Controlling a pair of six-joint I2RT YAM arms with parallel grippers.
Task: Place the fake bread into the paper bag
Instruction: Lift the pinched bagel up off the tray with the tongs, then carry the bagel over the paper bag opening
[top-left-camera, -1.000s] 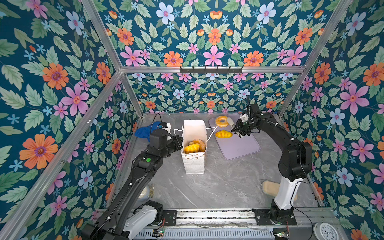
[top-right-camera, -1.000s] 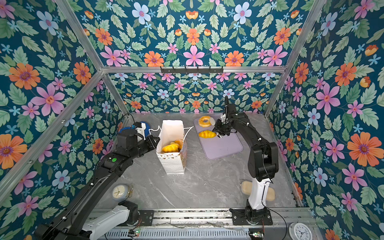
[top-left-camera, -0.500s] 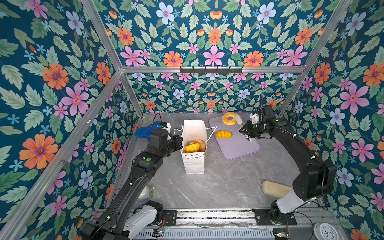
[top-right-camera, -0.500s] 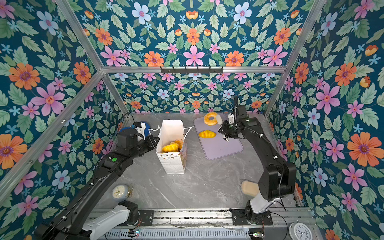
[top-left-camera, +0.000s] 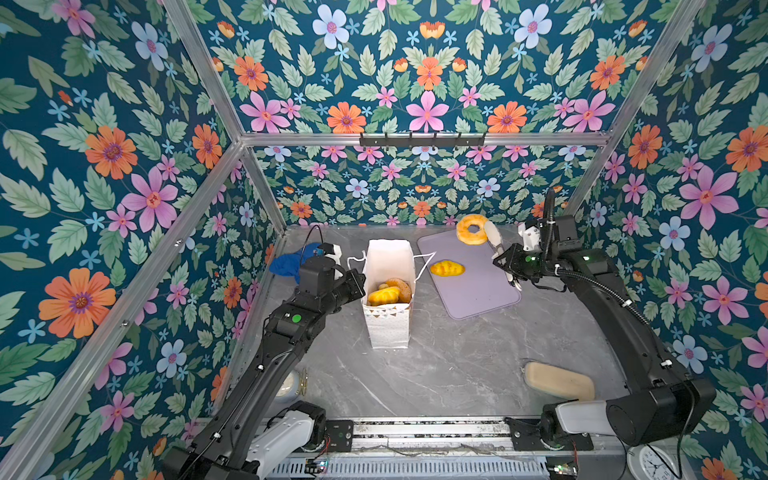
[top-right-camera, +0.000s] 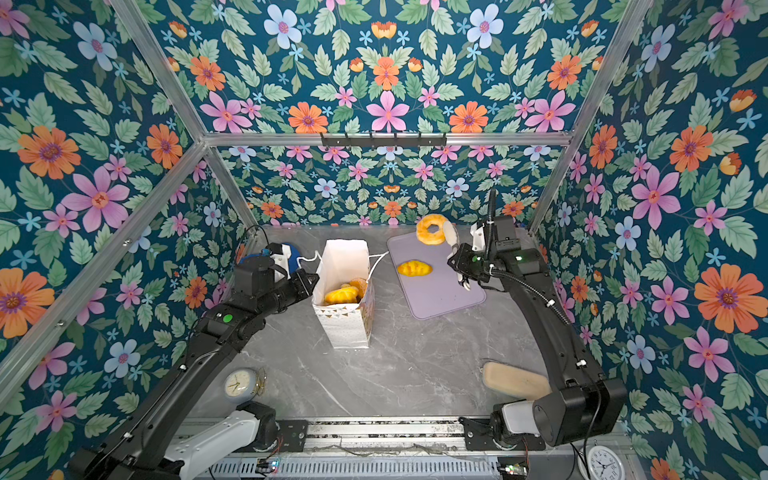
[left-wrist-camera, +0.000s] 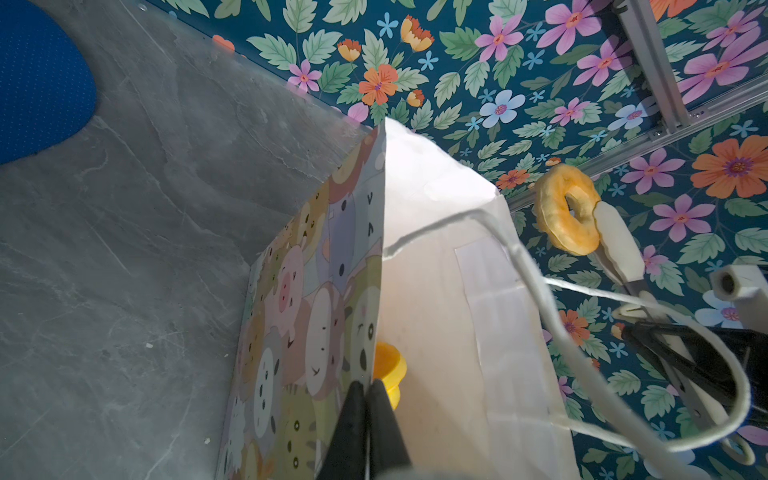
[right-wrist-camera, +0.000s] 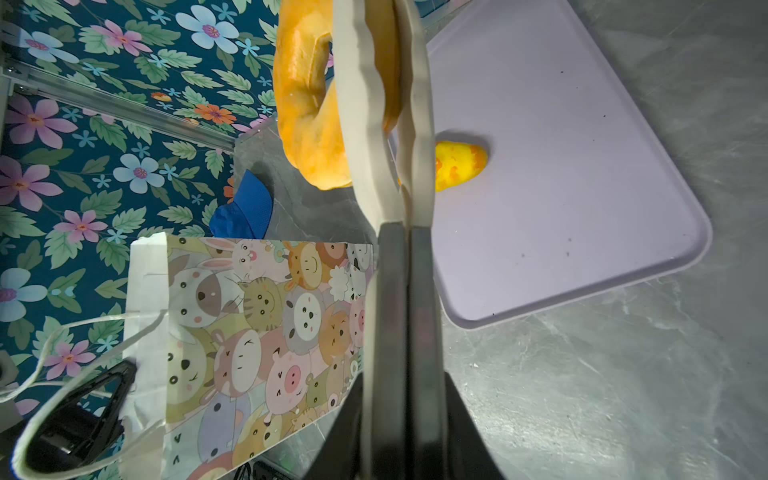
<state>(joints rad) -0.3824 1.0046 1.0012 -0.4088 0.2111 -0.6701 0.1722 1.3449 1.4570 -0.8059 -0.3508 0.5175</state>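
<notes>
While right pincer (top-left-camera: 508, 266) clamps tongs (top-left-camera: 492, 239) on ring bagel (top-left-camera: 462, 232), hole toward front | left pincer (left-wrist-camera: 368, 399) pinches paper bag (top-left-camera: 388, 332)

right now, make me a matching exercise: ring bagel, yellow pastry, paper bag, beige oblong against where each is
1 ring bagel
2 yellow pastry
3 paper bag
4 beige oblong

A on the lilac tray
B on the table by the right arm's base
C in tongs the right gripper holds
D rim pinched by the left gripper

Pairs: 1-C, 2-A, 3-D, 4-B
</notes>
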